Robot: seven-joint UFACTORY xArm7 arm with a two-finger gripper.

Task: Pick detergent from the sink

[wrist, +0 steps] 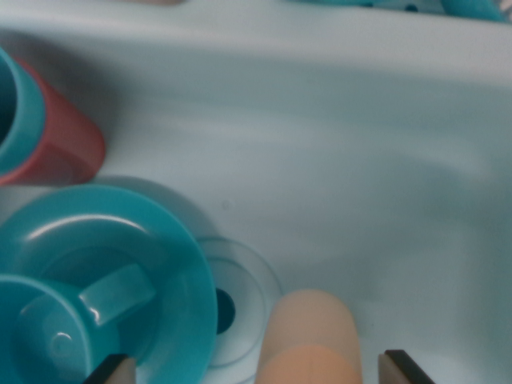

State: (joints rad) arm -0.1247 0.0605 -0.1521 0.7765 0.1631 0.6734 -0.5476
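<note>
In the wrist view a peach-coloured detergent bottle [310,340] lies on the pale sink floor [344,176] at the bottom centre, its rounded end pointing up the picture. My gripper [260,370] is open, one fingertip [114,370] at the bottom left and the other [404,368] at the bottom right. The bottle sits between them, closer to the right one, touching neither. Its lower part is cut off by the frame edge.
A teal plate [160,240] holding a teal cup [48,328] fills the lower left, beside the drain [232,308]. A red cup with a teal rim [48,136] lies at the left edge. The sink's far wall [320,40] runs across the top.
</note>
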